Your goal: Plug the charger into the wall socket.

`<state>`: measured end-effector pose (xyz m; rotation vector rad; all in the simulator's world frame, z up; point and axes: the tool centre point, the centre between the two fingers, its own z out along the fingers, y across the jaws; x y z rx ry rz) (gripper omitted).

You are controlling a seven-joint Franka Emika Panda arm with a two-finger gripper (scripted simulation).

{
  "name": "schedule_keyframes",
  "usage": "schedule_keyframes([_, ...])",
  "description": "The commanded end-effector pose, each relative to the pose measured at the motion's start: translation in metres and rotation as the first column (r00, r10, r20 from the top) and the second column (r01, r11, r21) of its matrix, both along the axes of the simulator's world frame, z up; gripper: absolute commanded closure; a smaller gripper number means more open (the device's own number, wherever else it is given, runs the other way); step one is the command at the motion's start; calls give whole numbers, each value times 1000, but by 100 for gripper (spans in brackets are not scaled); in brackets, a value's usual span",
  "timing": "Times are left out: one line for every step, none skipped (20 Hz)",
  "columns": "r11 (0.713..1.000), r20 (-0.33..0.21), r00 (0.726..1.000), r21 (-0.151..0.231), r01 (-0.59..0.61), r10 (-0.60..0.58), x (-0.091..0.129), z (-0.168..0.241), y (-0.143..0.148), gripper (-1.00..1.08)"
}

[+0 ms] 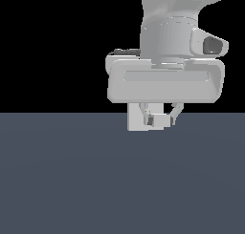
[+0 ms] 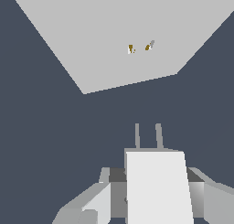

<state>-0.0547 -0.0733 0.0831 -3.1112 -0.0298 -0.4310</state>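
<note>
The pale grey two-fingered end effector (image 1: 160, 117) hangs below the arm's broad grey hand body, low over the dark slate-blue tabletop (image 1: 72, 180); its two fingers are drawn in and clamped on the small plain white box-shaped charger (image 1: 160, 121), one finger against each side of the block; in the wrist view the fingers (image 2: 98, 202) press the flanks of the charger (image 2: 157, 186), so the grip is a closed hold on the block rather than an open stance; two thin grey prongs (image 2: 147, 136) stand out of the charger's front face, side by side and parallel, pointing toward the plate ahead.

The flat light-grey square wall socket (image 2: 114, 31) fills the far part of the wrist view, seen at an angle with one corner turned toward the camera; near its centre sit small yellowish-brown holes (image 2: 131, 49), two marks close together; a band of bare tabletop (image 2: 45, 127) shows between the prong tips and the plate's nearest edge, so the prongs are apart from the socket and not in the holes.

In the exterior view a pale block (image 1: 135, 117) shows partly behind the fingers on the exterior view's left; whether it is the socket plate cannot be told.
</note>
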Motion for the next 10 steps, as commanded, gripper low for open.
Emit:
schedule_keyframes([999,0,999,0,-47,47,3,4,-2,108])
schedule_keyframes([998,0,998,0,-64,64,4,5,-3,108])
schedule_keyframes([997,-1,997,0,-81,81,5,6,-4,108])
schedule_keyframes([995,-1,995,1,-97,97,6,8,-5,108])
schedule_keyframes([994,-2,994,1,-112,112,7,9,-6,108])
schedule_keyframes([992,-2,992,1,-126,126,8,10,-7,108])
schedule_keyframes([990,-2,990,1,-140,140,8,11,-7,108])
schedule_keyframes([988,-3,988,1,-152,152,9,12,-8,108])
schedule_keyframes([986,-3,986,1,-164,164,10,13,-8,108])
schedule_keyframes([985,-3,985,1,-175,175,11,13,-9,108])
